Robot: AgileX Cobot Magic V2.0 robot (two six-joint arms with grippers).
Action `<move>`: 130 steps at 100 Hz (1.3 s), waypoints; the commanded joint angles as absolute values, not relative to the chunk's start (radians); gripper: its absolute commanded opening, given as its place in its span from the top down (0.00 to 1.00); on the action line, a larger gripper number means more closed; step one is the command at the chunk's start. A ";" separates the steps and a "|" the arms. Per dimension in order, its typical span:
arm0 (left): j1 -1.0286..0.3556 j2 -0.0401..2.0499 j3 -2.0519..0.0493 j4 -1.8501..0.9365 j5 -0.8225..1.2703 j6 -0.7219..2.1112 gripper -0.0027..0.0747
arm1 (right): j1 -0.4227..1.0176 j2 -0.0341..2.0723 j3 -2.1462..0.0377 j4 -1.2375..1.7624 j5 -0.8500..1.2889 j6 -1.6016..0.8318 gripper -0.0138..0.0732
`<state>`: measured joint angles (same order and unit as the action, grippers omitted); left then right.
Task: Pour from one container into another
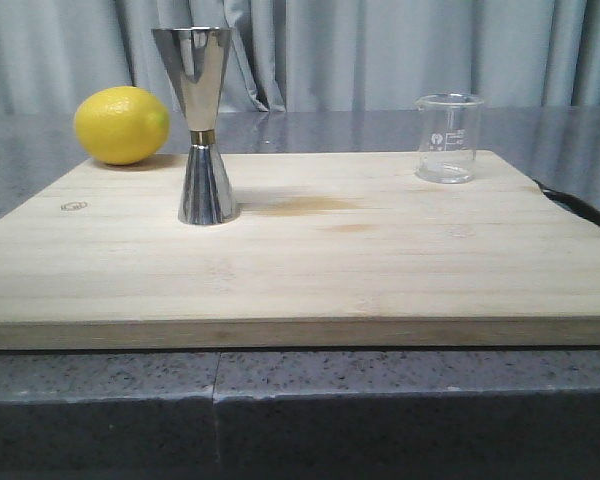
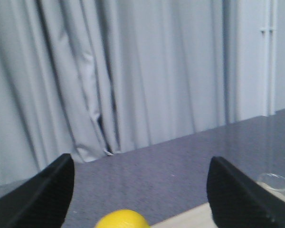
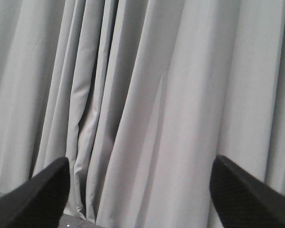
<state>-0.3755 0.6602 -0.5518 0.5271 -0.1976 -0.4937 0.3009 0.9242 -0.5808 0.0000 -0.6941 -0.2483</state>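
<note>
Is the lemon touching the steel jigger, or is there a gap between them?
Apart. In the front view, a strip of grey countertop and curtain shows between the lemon and the jigger; the lemon also lies further back, at the board's rear edge.

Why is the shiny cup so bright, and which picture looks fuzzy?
Front view: the steel jigger mirrors the room light and throws a soft shadow rightward on the board. Left wrist view: the whole view is blurred by the moving hand.
</note>
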 commanded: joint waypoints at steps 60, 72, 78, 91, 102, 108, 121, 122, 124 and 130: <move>-0.246 0.219 -0.633 0.582 0.083 -0.492 0.30 | 0.290 0.366 -0.613 0.207 0.000 -0.613 0.25; -0.246 0.140 -0.633 0.591 0.157 -0.492 0.30 | 0.258 0.295 -0.604 0.138 0.110 -0.613 0.34; -0.246 0.117 -0.633 0.591 0.190 -0.492 0.30 | 0.233 0.261 -0.593 0.119 0.154 -0.613 0.38; -0.246 0.101 -0.633 0.587 0.251 -0.492 0.30 | 0.175 0.205 -0.558 0.119 0.200 -0.613 0.39; -0.246 0.101 -0.611 0.572 0.254 -0.492 0.31 | 0.126 0.175 -0.520 0.119 0.202 -0.613 0.39; -0.246 0.101 -0.601 0.554 0.251 -0.492 0.35 | 0.113 0.163 -0.499 0.121 0.202 -0.613 0.40; -0.246 0.101 -0.582 0.542 0.251 -0.492 0.53 | 0.103 0.155 -0.470 0.150 0.200 -0.606 0.56; -0.246 0.101 -0.582 0.542 0.251 -0.492 0.54 | 0.103 0.155 -0.471 0.155 0.197 -0.606 0.58; -0.246 0.101 -0.580 0.542 0.251 -0.492 0.58 | 0.103 0.155 -0.468 0.161 0.188 -0.606 0.61; -0.246 0.101 -0.578 0.542 0.251 -0.492 0.71 | 0.103 0.155 -0.466 0.170 0.170 -0.606 0.74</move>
